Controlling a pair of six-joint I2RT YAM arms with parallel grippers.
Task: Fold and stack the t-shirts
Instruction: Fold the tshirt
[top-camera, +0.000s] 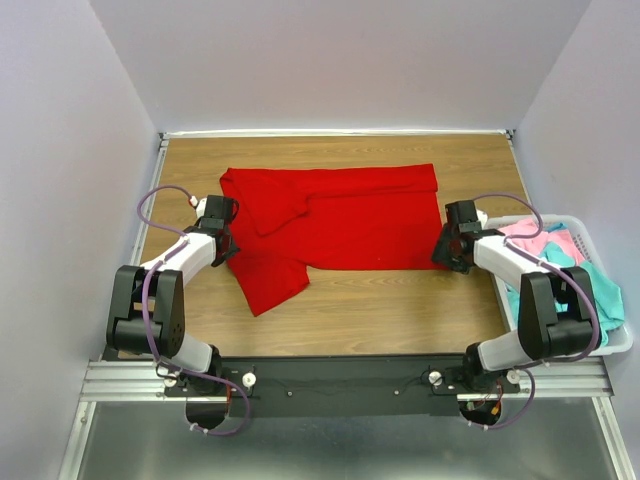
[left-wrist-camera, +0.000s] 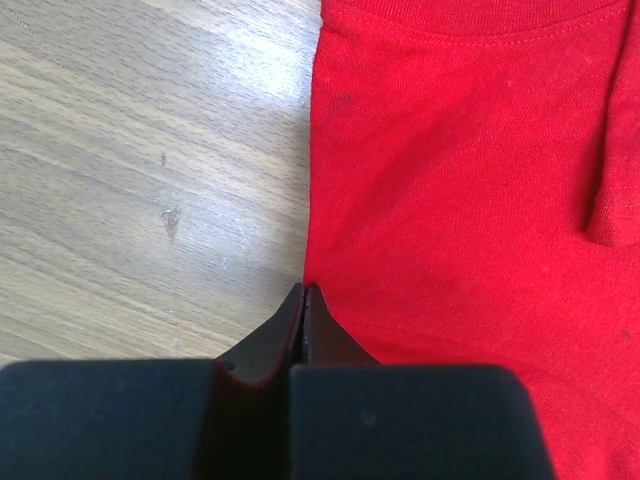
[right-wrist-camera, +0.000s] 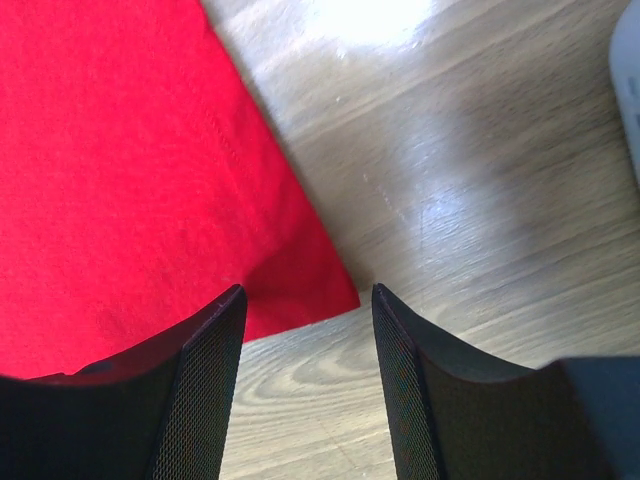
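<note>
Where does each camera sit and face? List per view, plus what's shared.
Top external: above, behind the arms, facing down on the table, red t-shirt and basket; both arms show.
Left wrist: low, facing the shirt's edge; shut left end effector shows.
Right wrist: low, facing the shirt's corner; open right end effector shows.
Shared: all three see shirt and table.
</note>
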